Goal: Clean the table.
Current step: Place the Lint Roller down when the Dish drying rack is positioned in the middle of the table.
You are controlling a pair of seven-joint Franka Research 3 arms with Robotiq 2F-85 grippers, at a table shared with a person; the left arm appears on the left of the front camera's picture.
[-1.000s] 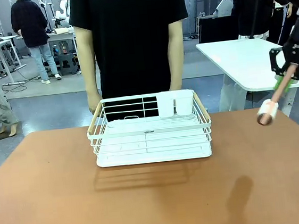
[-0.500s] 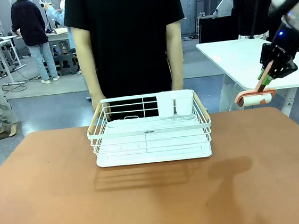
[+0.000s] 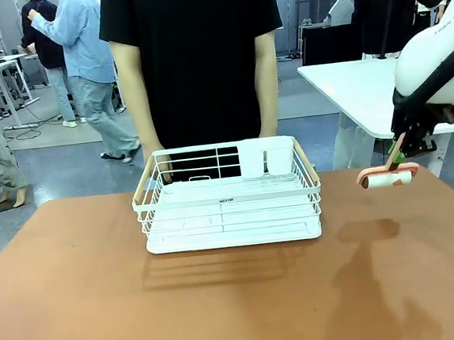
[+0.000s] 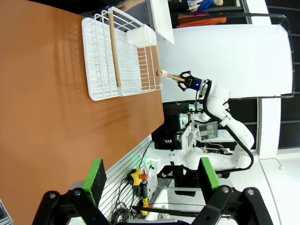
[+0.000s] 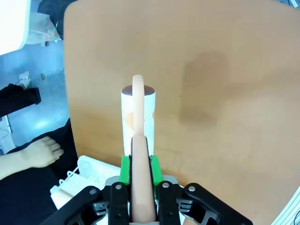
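Right gripper (image 3: 400,150), fingers clenched on the handle of the lint roller (image 3: 388,177), has swung from roller-pointing-down to roller level and has dropped since half a second ago, now hanging just right of the white rack (image 3: 228,196) above the brown desk (image 3: 102,297); I'd say it's lowering the roller to set it down on the desk, no contact yet. Right wrist view shows the green pads (image 5: 124,168) pinching the handle and the roller (image 5: 137,117) over bare desk (image 5: 225,93); left wrist view shows the left gripper (image 4: 150,173) with fingers released, holding nothing, well off from the rack (image 4: 119,54).
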